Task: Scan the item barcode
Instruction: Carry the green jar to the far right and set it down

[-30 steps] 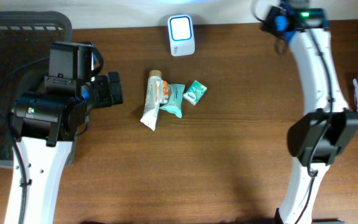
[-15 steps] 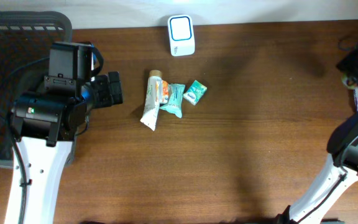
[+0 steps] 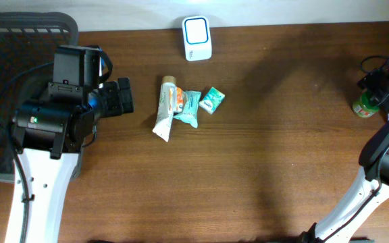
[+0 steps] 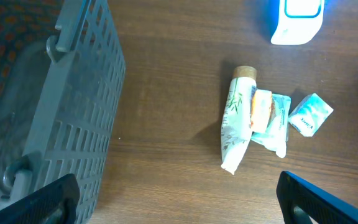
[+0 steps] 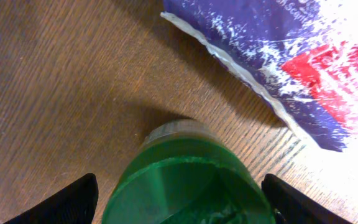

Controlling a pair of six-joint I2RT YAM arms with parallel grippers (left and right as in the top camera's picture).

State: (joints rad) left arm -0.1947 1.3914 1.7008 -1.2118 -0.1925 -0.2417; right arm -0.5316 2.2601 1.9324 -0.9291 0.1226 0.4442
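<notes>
A green bottle point(image 3: 365, 106) stands upright on the table at the far right edge. My right gripper point(image 3: 375, 91) hangs straight over it. In the right wrist view its open gripper point(image 5: 182, 200) has one black finger point(image 5: 73, 202) on each side of the bottle point(image 5: 188, 180), a sliver of table showing beside the left finger. The white scanner point(image 3: 197, 38) with a blue-lit window stands at the back centre. My left gripper point(image 3: 123, 96) is wide open and empty near the basket; the left wrist view shows the basket on the left and a white tube and packets on the right.
A white tube point(image 3: 163, 108), a teal packet point(image 3: 188, 108) and a small teal pack point(image 3: 212, 99) lie together mid-table. A dark mesh basket point(image 3: 19, 30) fills the left side. A purple and red packet point(image 5: 291, 56) lies just to the right of the bottle.
The right arm swung from the back of the table out to the far right edge, bringing the green bottle down onto the wood, and its jaws widened. The left arm stayed still.
</notes>
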